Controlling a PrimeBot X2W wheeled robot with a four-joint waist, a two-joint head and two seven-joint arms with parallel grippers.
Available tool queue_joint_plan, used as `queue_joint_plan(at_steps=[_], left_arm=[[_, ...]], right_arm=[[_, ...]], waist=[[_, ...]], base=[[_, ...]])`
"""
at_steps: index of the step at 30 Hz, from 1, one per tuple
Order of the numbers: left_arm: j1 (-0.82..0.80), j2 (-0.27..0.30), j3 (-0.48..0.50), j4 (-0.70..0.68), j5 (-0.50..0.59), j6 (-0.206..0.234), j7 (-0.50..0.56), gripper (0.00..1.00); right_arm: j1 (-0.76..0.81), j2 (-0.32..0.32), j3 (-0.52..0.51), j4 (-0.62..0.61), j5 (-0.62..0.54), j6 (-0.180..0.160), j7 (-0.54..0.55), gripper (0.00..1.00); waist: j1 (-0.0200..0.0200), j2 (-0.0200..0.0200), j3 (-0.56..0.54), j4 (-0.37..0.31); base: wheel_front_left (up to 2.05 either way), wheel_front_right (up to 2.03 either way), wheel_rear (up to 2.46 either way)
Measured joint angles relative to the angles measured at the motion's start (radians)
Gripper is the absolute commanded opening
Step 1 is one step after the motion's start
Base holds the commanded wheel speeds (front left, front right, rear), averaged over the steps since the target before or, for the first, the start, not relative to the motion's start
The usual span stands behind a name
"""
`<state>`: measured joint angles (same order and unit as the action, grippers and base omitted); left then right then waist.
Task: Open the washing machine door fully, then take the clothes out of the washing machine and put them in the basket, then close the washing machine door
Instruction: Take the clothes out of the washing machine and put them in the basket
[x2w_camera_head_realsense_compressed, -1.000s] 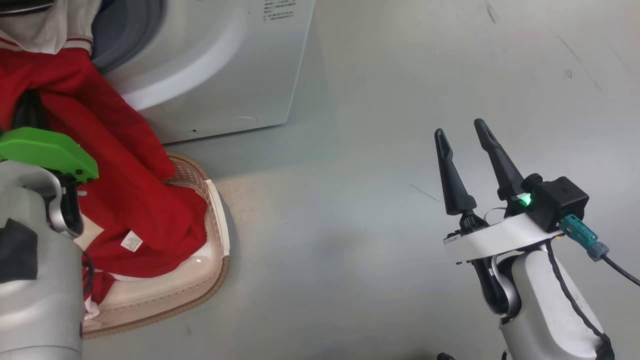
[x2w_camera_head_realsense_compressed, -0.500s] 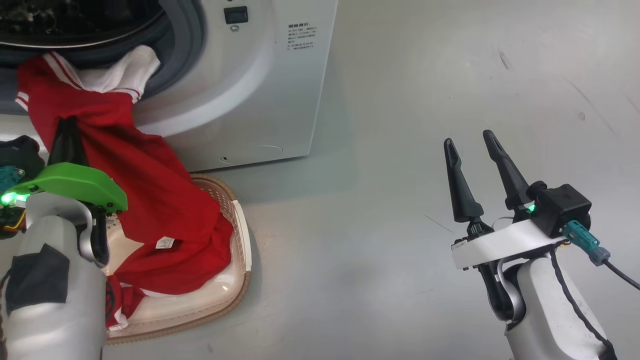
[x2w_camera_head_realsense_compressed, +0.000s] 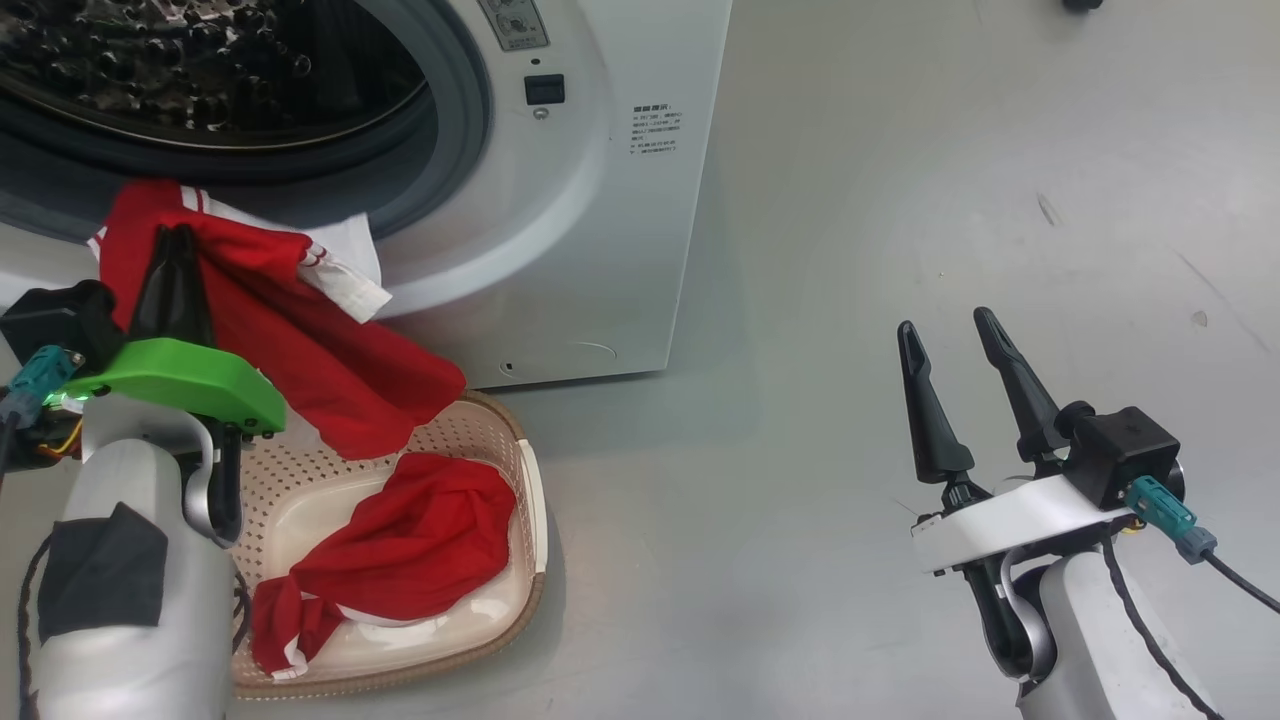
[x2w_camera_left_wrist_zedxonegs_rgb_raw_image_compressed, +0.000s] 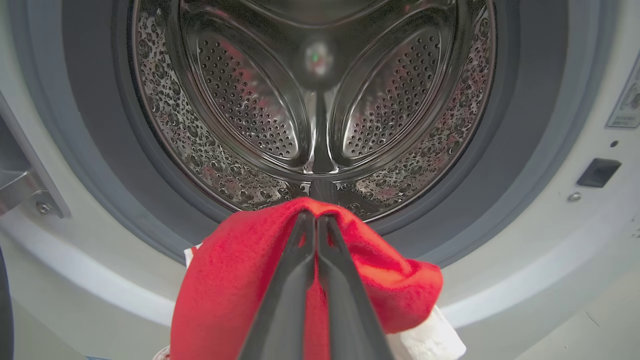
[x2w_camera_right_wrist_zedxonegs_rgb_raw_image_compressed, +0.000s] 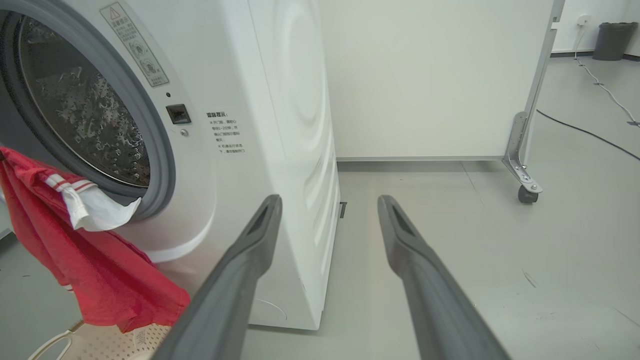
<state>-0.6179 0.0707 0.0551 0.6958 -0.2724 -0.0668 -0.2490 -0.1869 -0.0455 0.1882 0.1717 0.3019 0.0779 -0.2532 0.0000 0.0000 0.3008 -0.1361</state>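
Now: left jaws clamp clothes (x2w_camera_left_wrist_zedxonegs_rgb_raw_image_compressed: 225, 280); right jaws wide; grey floor (x2w_camera_head_realsense_compressed: 800, 300), white wall (x2w_camera_right_wrist_zedxonegs_rgb_raw_image_compressed: 425, 75).

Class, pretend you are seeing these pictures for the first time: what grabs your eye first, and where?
A bright red garment hangs from the shut left end effector before the open washing machine, over the basket, where more red cloth lies. The right end effector hovers open over the grey floor.

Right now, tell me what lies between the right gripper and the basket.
Bare grey floor lies between the right gripper and the basket, as the head view shows.
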Motion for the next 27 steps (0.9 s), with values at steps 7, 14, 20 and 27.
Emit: queue_joint_plan(at_steps=[7, 14, 20, 27], left_arm=[[0.035, -0.006, 0.000, -0.055, 0.000, -0.001, 0.000, 0.00], [0.075, -0.008, -0.007, -0.085, 0.000, -0.001, -0.002, 0.00], [0.130, -0.016, -0.020, -0.074, 0.000, -0.001, 0.002, 0.00], [0.175, -0.017, -0.037, -0.037, 0.002, 0.000, 0.072, 0.00]], right_arm=[[0.014, 0.000, -0.003, 0.006, -0.003, 0.003, 0.000, 1.00], [0.028, 0.000, -0.002, 0.006, -0.003, 0.003, 0.000, 1.00], [0.032, 0.000, 0.000, 0.006, -0.003, 0.009, 0.000, 1.00], [0.032, 0.000, 0.015, 0.004, -0.005, 0.013, 0.000, 1.00]], waist=[[0.0000, 0.0000, -0.036, 0.021], [0.0000, 0.0000, -0.054, 0.031], [0.0000, 0.0000, -0.055, 0.033], [0.0000, 0.0000, -0.038, 0.027]], base=[[0.00, 0.00, 0.00], [0.00, 0.00, 0.00], [0.00, 0.00, 0.00], [0.00, 0.00, 0.00]])
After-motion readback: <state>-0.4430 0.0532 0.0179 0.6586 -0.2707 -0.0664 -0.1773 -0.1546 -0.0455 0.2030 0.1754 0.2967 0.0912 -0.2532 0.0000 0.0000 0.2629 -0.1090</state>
